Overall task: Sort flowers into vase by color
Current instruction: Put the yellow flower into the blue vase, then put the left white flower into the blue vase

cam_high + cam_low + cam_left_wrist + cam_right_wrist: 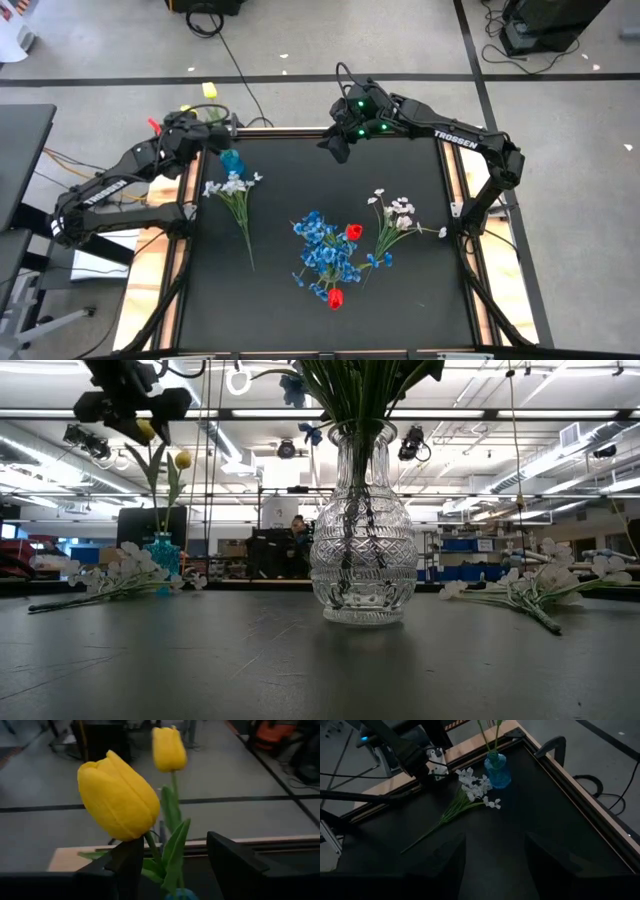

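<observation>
Tulips, yellow [120,800], stand in a small blue vase [231,160] at the worktop's [300,200] far-left corner, one stem between the spread fingers of the left hand [172,865]. The right hand [338,147], also spread and empty, hovers far-centre.

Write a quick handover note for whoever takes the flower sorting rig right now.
Left gripper: open, at the small blue vase, fingers either side of the yellow tulips standing in it.
Right gripper: open, empty, hovering at the table's far edge.
Done: yellow tulips in the blue vase.
Left on the table: two white sprigs; the blue bunches and red tulips stand in the clear glass vase.
</observation>
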